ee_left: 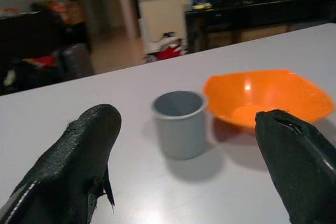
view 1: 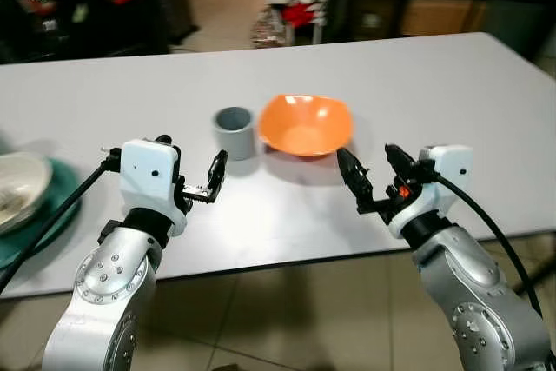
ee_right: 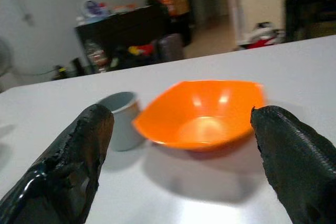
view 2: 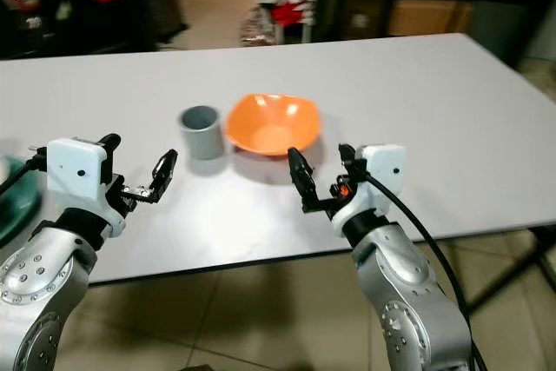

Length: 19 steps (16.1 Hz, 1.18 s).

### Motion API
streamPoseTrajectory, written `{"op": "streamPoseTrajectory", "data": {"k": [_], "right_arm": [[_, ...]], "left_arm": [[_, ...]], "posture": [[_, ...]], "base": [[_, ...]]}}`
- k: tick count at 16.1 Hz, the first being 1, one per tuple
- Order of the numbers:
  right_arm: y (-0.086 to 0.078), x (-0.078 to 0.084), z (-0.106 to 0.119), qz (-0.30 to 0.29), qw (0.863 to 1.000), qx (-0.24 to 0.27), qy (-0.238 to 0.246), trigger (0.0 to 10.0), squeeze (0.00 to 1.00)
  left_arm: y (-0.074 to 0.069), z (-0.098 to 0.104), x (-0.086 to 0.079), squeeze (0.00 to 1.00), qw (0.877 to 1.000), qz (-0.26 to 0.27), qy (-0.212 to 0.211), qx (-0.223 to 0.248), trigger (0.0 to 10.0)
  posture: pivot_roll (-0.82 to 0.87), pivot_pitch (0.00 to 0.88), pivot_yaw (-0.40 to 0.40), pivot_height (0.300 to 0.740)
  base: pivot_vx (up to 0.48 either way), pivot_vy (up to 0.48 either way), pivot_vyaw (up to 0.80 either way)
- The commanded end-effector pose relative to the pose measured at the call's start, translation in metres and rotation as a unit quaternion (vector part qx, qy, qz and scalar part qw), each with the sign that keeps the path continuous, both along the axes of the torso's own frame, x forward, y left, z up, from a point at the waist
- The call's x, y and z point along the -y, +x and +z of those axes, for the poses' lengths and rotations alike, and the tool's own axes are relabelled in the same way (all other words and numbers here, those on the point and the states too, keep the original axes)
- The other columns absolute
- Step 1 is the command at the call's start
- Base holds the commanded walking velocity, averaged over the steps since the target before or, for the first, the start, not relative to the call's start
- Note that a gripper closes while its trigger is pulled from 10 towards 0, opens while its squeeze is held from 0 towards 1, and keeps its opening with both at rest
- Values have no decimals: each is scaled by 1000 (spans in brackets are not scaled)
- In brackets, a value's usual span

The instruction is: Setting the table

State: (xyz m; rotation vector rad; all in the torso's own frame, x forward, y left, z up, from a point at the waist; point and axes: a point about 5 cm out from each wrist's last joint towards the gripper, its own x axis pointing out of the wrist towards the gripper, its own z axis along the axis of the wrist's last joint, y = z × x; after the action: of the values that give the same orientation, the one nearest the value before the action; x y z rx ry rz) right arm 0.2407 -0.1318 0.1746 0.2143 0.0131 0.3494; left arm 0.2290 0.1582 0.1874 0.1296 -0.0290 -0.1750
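Note:
A small grey cup [view 1: 234, 130] stands upright near the middle of the white table [view 1: 452, 93]. An orange bowl [view 1: 305, 124] sits right beside it on its right, upright and empty. My left gripper [view 1: 193, 159] hovers over the table's front part, just short of the cup, open and holding nothing. My right gripper [view 1: 372, 167] hangs in front of the bowl's right side, also open and empty. In the left wrist view the cup [ee_left: 180, 121] lies between the two black fingers [ee_left: 79, 156]. In the right wrist view the bowl [ee_right: 205, 111] sits between the fingers [ee_right: 294, 156].
A white dish [view 1: 16, 187] rests on a teal plate [view 1: 54, 204] at the table's left edge. The table's front edge runs just under my wrists, with tiled floor [view 1: 287, 319] below. Dark furniture and clutter [view 1: 295, 10] stand beyond the far edge.

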Motion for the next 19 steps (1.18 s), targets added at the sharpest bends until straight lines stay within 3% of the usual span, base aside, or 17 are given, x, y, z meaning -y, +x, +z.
{"op": "streamPoseTrajectory", "data": {"k": [1,12,19], "right_arm": [[-1,-4,-1,15,1000,4,-9,10000,1000],[5,-6,-3,12,1000,-7,25,10000,1000],[5,-7,6,25,999,4,30,10000,1000]], "left_arm": [[-2,1,-3,0,1000,9,9,-1,10000],[-4,9,-13,0,1000,29,10,5,10000],[-5,9,-11,0,999,30,14,1,10000]], "posture": [[-8,0,77,740],[21,0,57,740],[26,0,46,740]], "base": [[0,0,800],[0,339,800],[0,391,800]]}}
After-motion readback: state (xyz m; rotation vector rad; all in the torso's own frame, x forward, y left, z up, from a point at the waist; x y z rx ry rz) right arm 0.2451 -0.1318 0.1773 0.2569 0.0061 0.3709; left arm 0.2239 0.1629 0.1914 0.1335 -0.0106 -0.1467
